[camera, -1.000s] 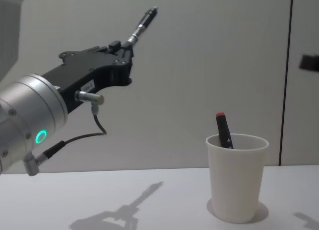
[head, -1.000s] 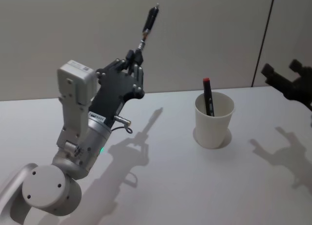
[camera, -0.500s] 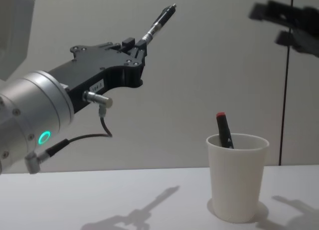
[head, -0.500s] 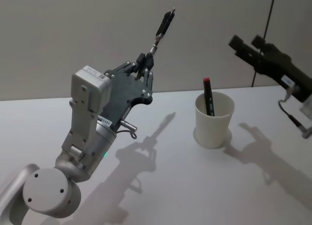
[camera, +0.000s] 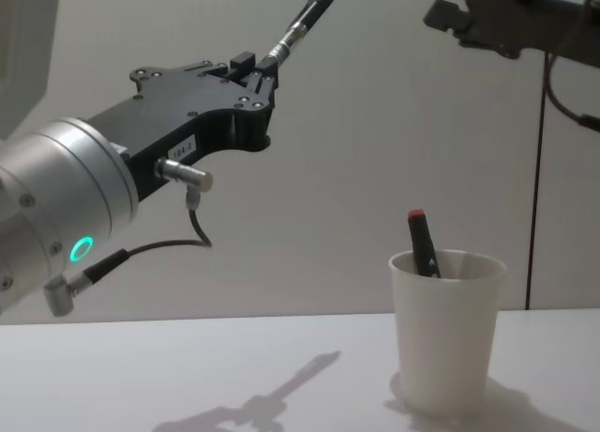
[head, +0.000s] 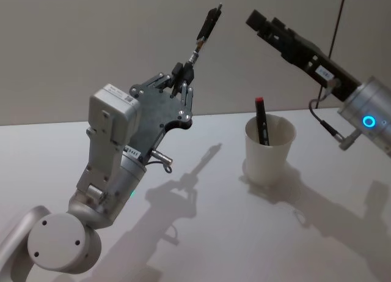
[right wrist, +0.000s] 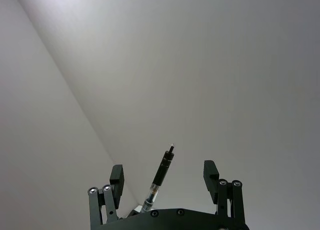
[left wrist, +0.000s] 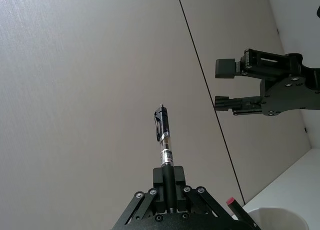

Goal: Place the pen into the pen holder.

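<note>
Head view: red-capped marker [head: 261, 122] inside pen holder [head: 272, 161], pen [head: 205, 30] in left end effector [head: 183, 74]

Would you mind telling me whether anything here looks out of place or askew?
Nothing is spilled or damaged. One oddity: the left gripper holds the pen by its lower end, pointing upward, higher than the upright pen holder, with the open right gripper raised toward it.

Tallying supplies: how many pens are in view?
2: one pen held aloft by the left tool, one red-capped pen standing in the pen holder; more could hide inside.
</note>
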Robot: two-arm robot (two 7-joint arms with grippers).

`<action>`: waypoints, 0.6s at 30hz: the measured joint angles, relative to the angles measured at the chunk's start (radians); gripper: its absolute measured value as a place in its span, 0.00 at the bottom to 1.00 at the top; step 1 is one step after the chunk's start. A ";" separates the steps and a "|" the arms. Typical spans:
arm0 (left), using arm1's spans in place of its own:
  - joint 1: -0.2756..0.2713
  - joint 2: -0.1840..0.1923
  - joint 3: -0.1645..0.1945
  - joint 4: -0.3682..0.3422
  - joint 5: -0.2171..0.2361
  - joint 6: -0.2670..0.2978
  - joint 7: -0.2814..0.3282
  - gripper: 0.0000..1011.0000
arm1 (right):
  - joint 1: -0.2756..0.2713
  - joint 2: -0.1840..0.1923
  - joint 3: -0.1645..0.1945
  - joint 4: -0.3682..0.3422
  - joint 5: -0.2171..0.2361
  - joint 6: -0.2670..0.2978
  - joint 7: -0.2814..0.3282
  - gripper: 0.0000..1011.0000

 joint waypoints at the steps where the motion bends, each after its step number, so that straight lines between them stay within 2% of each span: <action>1: 0.000 0.000 0.000 -0.001 0.001 0.000 0.000 0.12 | 0.000 0.000 0.000 0.000 0.000 0.000 0.000 0.99; 7: 0.002 0.000 -0.001 -0.003 0.004 -0.001 0.001 0.12 | -0.001 0.005 -0.008 0.004 -0.002 0.000 0.006 0.99; 18: 0.000 -0.005 -0.006 0.005 0.014 -0.015 -0.006 0.12 | -0.041 0.046 -0.013 0.007 -0.070 -0.029 -0.014 0.99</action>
